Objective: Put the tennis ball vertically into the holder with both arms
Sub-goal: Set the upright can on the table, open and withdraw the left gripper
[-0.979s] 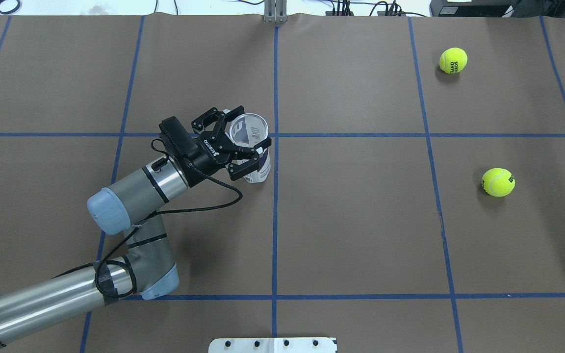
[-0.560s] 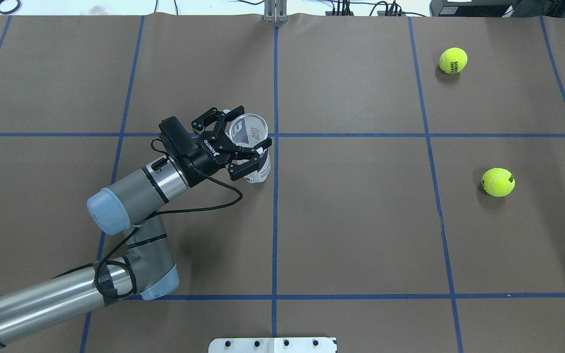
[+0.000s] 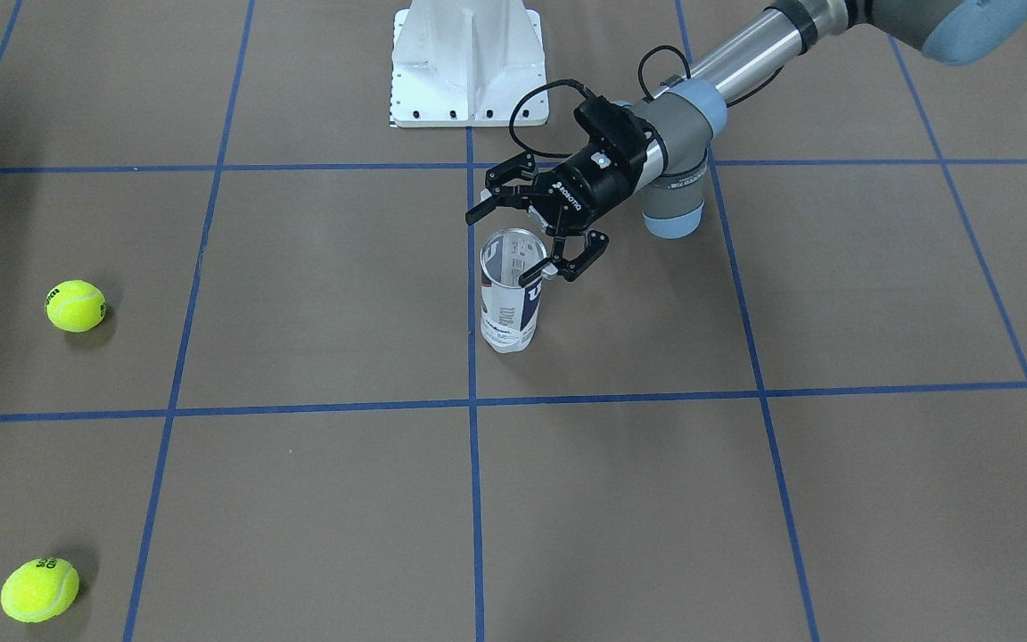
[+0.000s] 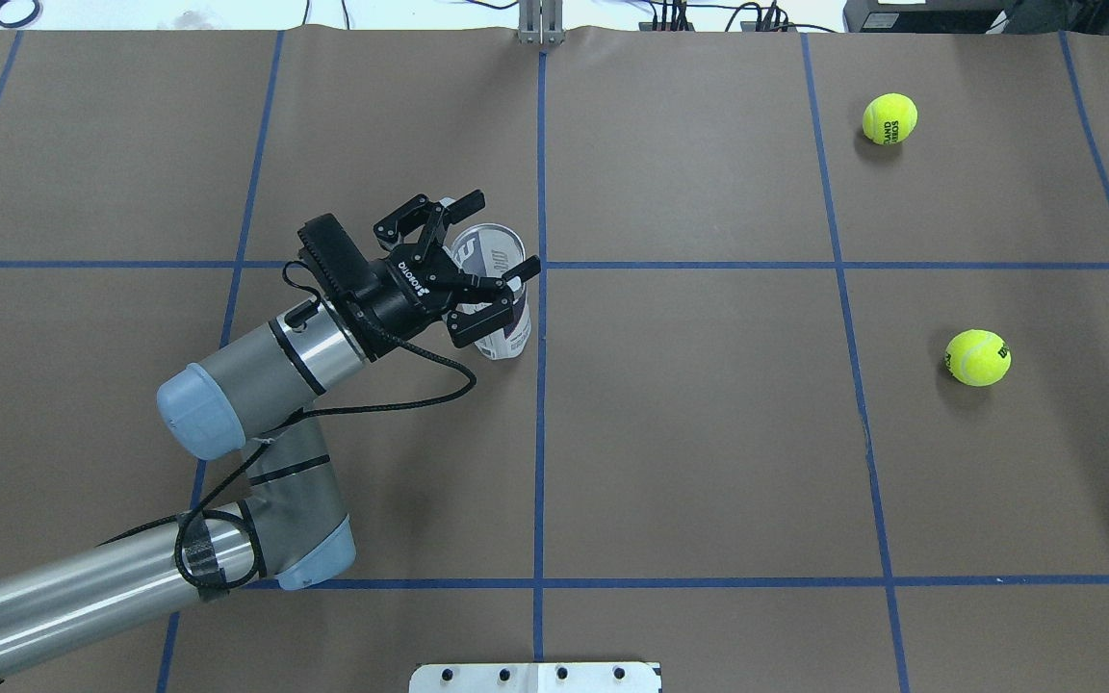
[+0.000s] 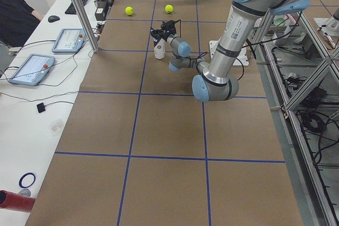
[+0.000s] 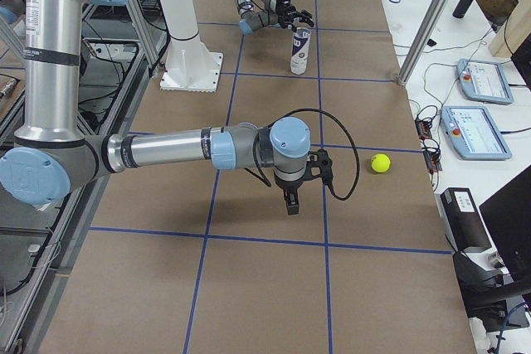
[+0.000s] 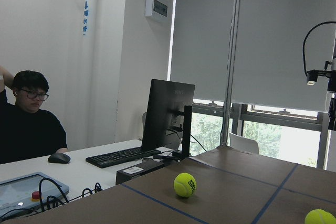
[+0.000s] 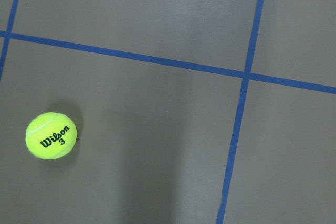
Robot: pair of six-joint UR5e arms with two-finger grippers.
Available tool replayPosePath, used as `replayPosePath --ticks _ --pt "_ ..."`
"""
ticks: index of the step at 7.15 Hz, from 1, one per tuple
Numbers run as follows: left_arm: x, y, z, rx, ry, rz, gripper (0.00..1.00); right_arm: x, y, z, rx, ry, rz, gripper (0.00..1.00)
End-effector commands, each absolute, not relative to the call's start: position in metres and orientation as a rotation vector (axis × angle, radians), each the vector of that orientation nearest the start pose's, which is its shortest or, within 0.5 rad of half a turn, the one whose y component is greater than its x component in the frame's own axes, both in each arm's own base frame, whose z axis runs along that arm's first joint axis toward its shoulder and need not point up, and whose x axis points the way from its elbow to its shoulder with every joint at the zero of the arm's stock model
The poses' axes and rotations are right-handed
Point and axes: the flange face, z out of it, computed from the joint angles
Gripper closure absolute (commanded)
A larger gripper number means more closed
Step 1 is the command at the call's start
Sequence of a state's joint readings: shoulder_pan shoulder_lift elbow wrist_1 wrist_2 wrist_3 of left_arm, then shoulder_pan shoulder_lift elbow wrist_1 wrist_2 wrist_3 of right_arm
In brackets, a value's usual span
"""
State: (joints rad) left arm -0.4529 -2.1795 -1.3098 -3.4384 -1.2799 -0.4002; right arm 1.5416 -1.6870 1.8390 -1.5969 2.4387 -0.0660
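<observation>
Two tennis balls far from holder

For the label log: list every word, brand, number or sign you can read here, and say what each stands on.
"Wilson 3": black print on the tennis ball in the right wrist view.
"ROBOTIQ": white letters on the body of the left tool.
"W": logo on the holder; the smaller print on its label is too blurred to read.
The far tennis ball carries black print that is too small to read.
</observation>
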Motion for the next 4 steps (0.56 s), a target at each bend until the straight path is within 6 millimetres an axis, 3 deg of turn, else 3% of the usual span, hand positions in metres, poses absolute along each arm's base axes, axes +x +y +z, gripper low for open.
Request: replayPosePath --ticks 1,3,4 --pt "0.475 -0.423 0.224 1.709 1.375 0.071 0.01 0.045 -0.452 0.572 0.145 -0.854 -0.147 0.0" --pt "0.423 -0.416 0.204 1.661 1.275 0.106 0.01 0.045 -0.461 0.56 0.174 -0.839 -0.16 0.0" --pt "0.396 -0.415 0.216 1.624 1.209 0.13 0.01 0.045 -0.458 0.568 0.16 -0.84 -0.155 0.0"
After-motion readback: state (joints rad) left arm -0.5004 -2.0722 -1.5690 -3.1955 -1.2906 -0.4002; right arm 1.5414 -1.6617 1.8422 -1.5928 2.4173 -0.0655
